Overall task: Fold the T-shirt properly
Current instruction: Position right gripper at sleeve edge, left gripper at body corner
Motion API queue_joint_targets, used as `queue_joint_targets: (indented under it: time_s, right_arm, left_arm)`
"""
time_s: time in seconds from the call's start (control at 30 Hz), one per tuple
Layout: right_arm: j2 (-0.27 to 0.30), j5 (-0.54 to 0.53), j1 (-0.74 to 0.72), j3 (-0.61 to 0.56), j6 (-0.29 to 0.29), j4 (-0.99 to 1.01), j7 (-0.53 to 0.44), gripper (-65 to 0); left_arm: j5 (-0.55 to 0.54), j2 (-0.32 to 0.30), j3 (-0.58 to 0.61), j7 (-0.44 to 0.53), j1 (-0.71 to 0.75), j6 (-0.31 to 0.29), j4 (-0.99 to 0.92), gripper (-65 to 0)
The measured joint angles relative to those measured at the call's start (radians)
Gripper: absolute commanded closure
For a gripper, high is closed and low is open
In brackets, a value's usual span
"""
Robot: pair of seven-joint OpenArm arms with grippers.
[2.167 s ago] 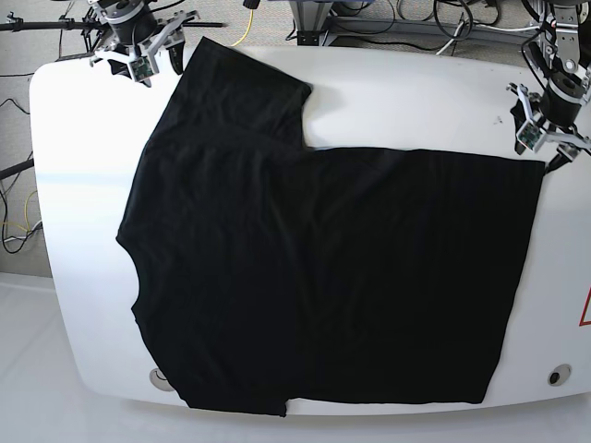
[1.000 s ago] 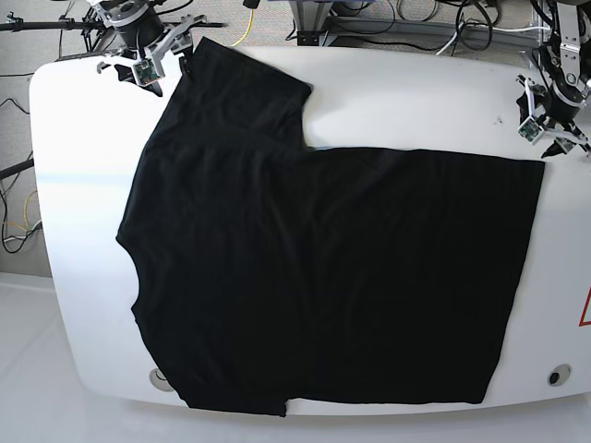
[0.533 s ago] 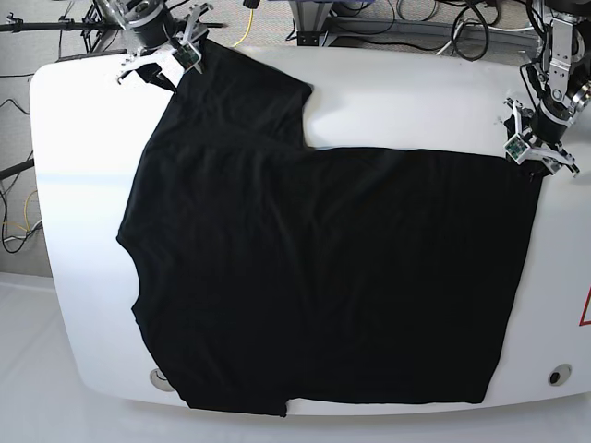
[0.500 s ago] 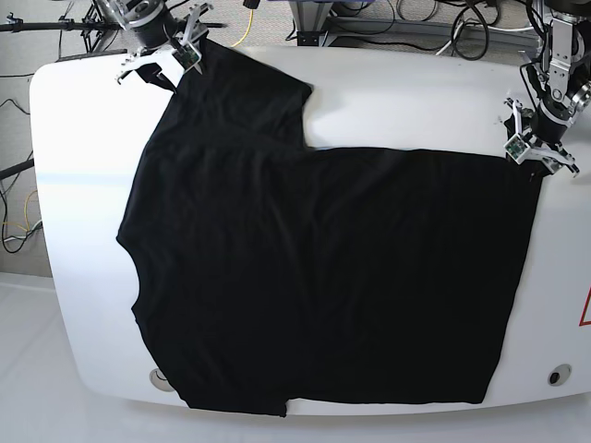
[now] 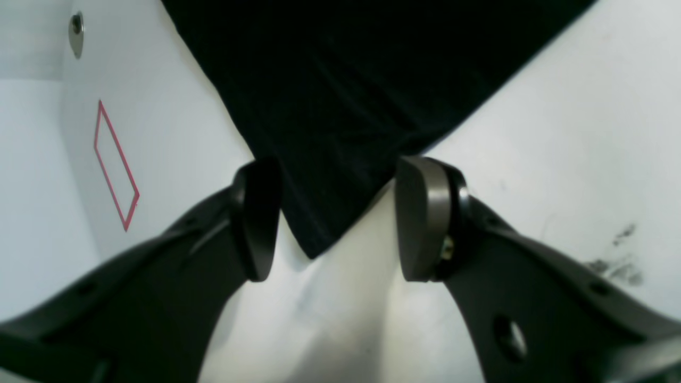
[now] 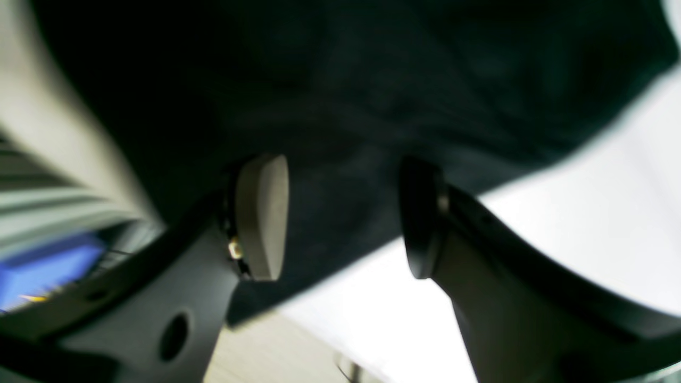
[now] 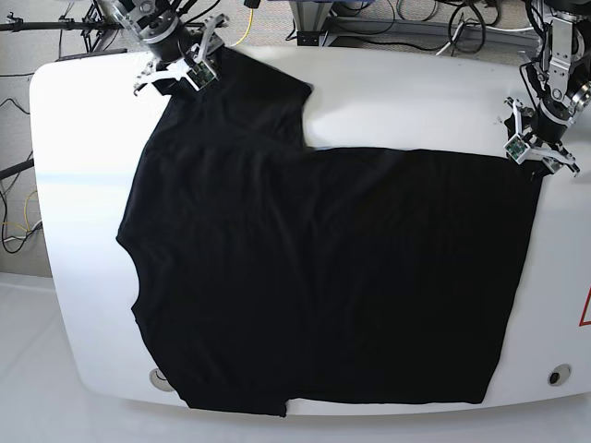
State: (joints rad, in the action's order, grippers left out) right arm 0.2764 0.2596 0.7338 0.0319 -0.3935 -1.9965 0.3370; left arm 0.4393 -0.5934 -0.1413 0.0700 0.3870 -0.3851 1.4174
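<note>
The black T-shirt (image 7: pixel 323 277) lies spread flat over the white table (image 7: pixel 74 185), one sleeve pointing to the far left corner. My left gripper (image 7: pixel 536 152) hovers at the shirt's far right hem corner. In the left wrist view this gripper (image 5: pixel 340 218) is open, and the pointed corner of the T-shirt (image 5: pixel 362 80) lies between its fingers without being pinched. My right gripper (image 7: pixel 185 81) is over the far sleeve's edge. The blurred right wrist view shows it (image 6: pixel 343 213) open, with T-shirt (image 6: pixel 346 80) fabric under and between the fingers.
A red diamond outline (image 5: pixel 114 165) and a metal fitting (image 5: pixel 77 32) mark the table near the left gripper, with dark scuffs (image 5: pixel 617 260) on the other side. Round fittings (image 7: pixel 558 376) sit near the front edge. Cables (image 7: pixel 416 23) run behind the table.
My right gripper has swung right from the table's far left corner onto the sleeve edge. My left gripper came down to the hem corner and has held there for the last half second.
</note>
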Motion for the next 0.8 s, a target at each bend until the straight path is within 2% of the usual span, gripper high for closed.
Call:
queue_joint_targets:
  time_s: [0.33,0.8]
  right_arm:
    - [0.003,-0.047,0.018,0.037,0.039,-0.026,-0.019,-32.4]
    - [-0.007,-0.053,0.013,0.041,0.038,-0.039,-0.045,-32.2]
  left_arm:
    - [0.005,0.000,0.000,0.007,0.008,0.004,0.000,-31.7]
    - [0.003,-0.001,-0.007,0.011,-0.011,-0.013,-0.015,-31.8]
